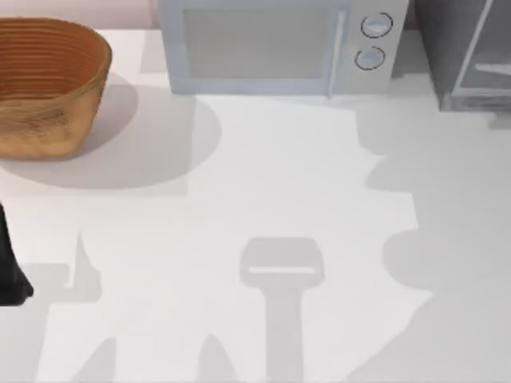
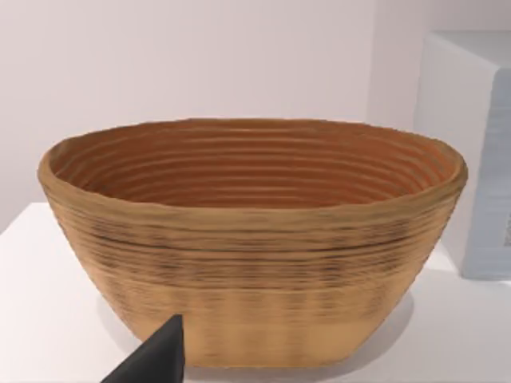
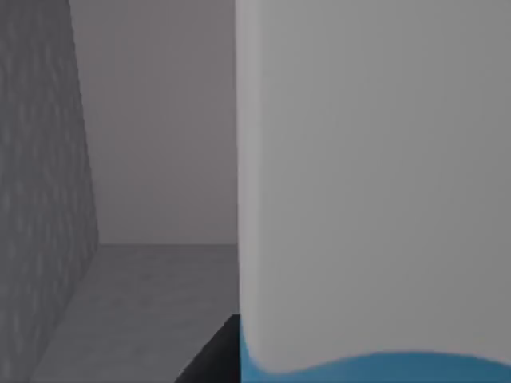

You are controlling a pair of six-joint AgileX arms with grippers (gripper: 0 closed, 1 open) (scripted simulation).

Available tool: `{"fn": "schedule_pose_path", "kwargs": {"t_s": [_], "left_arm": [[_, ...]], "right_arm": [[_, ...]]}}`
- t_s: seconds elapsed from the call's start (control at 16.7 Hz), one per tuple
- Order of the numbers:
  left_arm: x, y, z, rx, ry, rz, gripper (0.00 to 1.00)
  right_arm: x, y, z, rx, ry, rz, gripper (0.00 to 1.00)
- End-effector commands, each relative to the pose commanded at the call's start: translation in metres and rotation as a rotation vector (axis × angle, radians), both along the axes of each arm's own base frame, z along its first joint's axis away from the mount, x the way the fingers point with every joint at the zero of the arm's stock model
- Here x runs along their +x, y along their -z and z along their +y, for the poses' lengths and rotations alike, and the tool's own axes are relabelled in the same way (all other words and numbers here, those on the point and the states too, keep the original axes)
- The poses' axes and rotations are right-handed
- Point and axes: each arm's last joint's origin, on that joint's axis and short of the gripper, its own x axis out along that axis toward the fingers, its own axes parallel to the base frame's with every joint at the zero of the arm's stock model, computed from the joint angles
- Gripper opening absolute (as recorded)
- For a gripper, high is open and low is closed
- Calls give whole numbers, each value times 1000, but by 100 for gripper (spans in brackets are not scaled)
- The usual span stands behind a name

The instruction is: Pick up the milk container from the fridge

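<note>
One basket (image 1: 44, 84), one microwave (image 1: 275, 46) and one fridge (image 1: 467, 52) stand along the table's (image 1: 255, 239) far edge from above, fridge at far right; the left arm (image 1: 9, 267) sits parked at the left edge. Left wrist: that single basket, close, with one dark fingertip (image 2: 156, 359) low in front; claw state can't be told. Right wrist: one carton (image 3: 375, 199), white with blue low down, looms close inside the grey fridge interior; I judge this the final approach, grip state unknowable, next needing a centred close and a straight withdrawal.
</note>
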Motion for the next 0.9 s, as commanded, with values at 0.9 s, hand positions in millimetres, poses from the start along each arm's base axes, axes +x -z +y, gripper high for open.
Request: {"fn": "schedule_pose_path", "kwargs": {"t_s": [0.9], "left_arm": [[0, 0, 0, 0, 0, 0, 100]], "right_arm": [[-186, -86, 74, -9, -18, -50, 0]]}}
